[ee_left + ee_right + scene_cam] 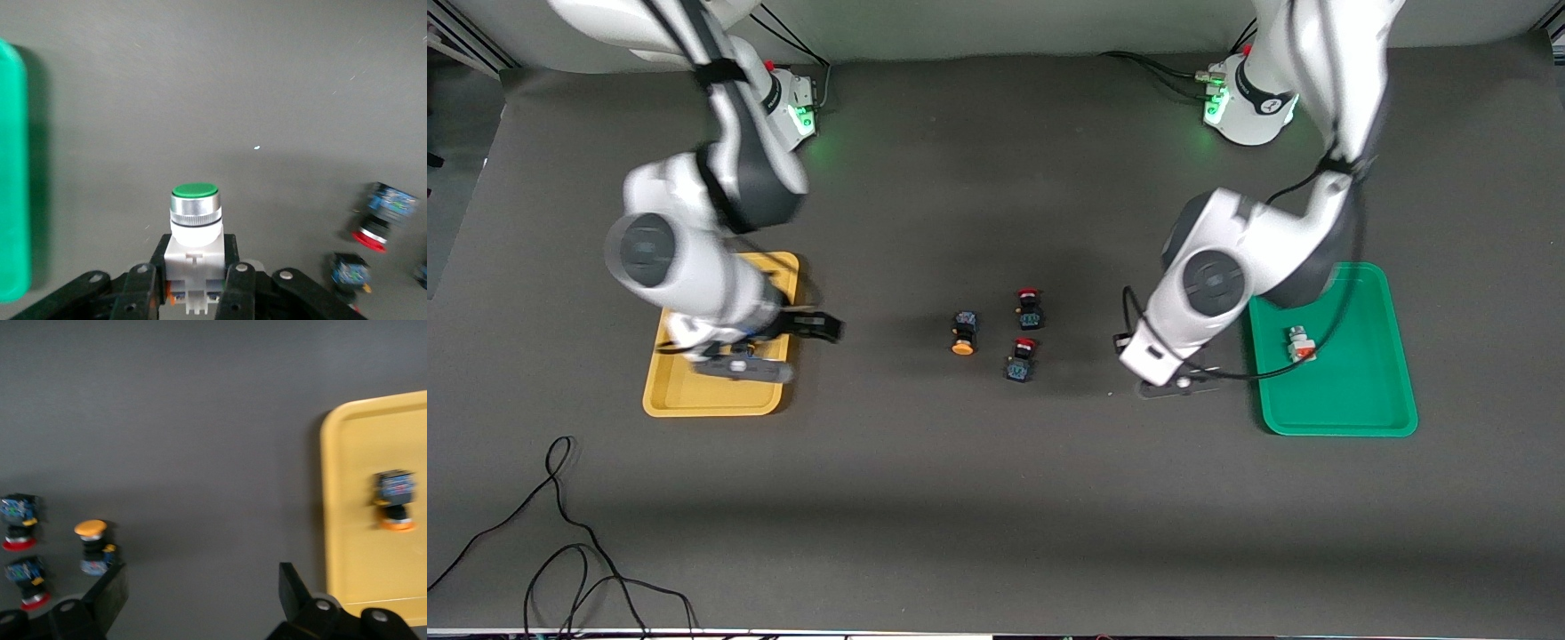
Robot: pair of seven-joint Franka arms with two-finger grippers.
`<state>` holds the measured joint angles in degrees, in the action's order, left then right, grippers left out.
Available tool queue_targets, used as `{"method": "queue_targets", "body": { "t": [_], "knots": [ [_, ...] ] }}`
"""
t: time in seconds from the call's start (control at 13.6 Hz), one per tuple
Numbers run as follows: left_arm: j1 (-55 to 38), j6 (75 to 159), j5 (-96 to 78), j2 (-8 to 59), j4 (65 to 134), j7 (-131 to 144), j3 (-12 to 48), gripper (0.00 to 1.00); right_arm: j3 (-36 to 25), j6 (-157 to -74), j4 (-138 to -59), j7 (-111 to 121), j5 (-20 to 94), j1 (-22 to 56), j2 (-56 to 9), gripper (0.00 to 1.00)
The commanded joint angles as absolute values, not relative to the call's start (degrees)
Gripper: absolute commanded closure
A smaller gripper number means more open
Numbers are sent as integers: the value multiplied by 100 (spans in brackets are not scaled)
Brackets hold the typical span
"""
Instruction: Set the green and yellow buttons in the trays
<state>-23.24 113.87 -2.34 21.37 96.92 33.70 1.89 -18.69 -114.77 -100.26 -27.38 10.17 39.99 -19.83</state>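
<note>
My left gripper point(195, 275) is shut on a white blocky button with a green cap point(195, 220). It is over the table between the loose buttons and the green tray point(1352, 400), whose rim also shows in the left wrist view point(10, 180). In the front view the left gripper point(1172, 382) hides this button. A white orange-faced button point(1300, 344) lies in the green tray. My right gripper point(200, 581) is open and empty, over the table beside the yellow tray point(347, 520), which holds an orange-capped dark button point(395, 500). Another orange-capped button point(963, 333) lies mid-table.
Two red-capped dark buttons point(1030, 307) point(1021, 358) lie beside the orange-capped one, toward the left arm's end. The right arm covers much of the yellow tray point(694, 400) in the front view. A black cable point(560, 533) lies near the table's front edge.
</note>
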Motion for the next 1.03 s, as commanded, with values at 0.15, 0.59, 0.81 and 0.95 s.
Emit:
{"method": "queue_targets", "body": {
  "t": [0.15, 0.59, 0.81, 0.95],
  "knots": [
    [-1137, 10188, -580, 1284, 9782, 2086, 202, 89, -1934, -11417, -8308, -3717, 1326, 4675, -3794, 0],
    [446, 10106, -36, 1309, 9983, 407, 193, 89, -1855, -12215, -8191, -4016, 2064, 5062, -4508, 0],
    [957, 11245, 62, 1432, 10746, -192, 185, 89, -1837, -12742, -8585, -4017, 2100, 5229, -4641, 0],
    [1072, 12256, 157, 1616, 11405, -465, 185, 89, -1802, -13164, -9042, -4025, 2153, 5457, -4641, 1]
  ]
}}
